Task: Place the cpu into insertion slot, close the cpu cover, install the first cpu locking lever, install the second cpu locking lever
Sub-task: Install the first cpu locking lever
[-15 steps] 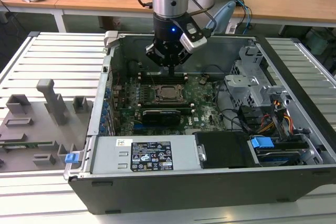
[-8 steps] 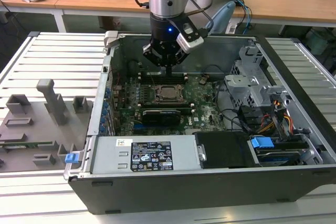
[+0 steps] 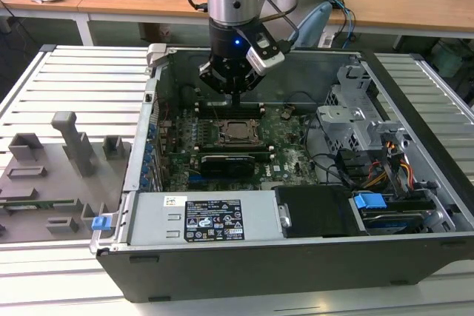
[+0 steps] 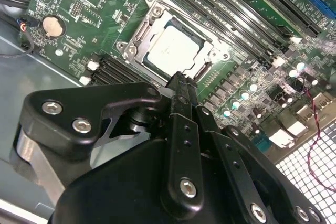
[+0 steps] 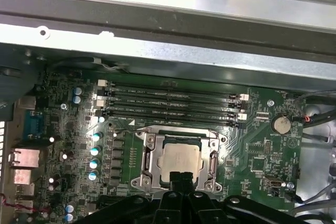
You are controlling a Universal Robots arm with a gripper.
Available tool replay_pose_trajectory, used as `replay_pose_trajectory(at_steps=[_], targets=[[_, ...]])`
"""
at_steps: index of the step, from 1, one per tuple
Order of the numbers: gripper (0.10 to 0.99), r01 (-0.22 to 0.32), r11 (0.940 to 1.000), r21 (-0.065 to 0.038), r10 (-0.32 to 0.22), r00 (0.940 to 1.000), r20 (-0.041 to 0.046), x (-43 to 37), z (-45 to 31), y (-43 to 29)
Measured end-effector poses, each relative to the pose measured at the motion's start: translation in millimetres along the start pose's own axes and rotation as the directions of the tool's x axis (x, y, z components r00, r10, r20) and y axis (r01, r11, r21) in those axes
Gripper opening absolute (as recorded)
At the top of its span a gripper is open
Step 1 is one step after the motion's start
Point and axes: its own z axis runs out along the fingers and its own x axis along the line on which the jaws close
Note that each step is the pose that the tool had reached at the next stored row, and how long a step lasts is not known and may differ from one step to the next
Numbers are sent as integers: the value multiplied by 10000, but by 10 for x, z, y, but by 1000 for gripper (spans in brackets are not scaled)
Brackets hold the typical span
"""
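The cpu (image 5: 180, 160), a small square chip with a silvery-tan top, lies flat in the insertion slot (image 4: 201, 46) on the green motherboard (image 5: 262, 156). The cpu cover (image 5: 151, 158), a metal frame, lies down around the chip, which shows through its cut-out (image 4: 172, 48). My gripper (image 4: 181, 83) is shut with nothing between its fingers. It hovers a little above the socket's edge, on the side of the memory slots (image 3: 235, 103). How the locking levers stand I cannot tell.
Several long black memory slots (image 5: 170, 103) run beside the socket. A black card with a heatsink (image 3: 233, 160) lies on its near side, with the power supply (image 3: 211, 216) in front. A metal drive cage (image 3: 355, 120) and cables fill the exterior view's right.
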Motion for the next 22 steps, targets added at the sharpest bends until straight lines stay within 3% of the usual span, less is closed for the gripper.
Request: replay_pose_trajectory(at_steps=[16, 22], targets=[[106, 0, 10000, 0, 0, 10000, 1, 52, -3, 4], [106, 1, 10000, 0, -1, 10000, 0, 124, -10, 10]])
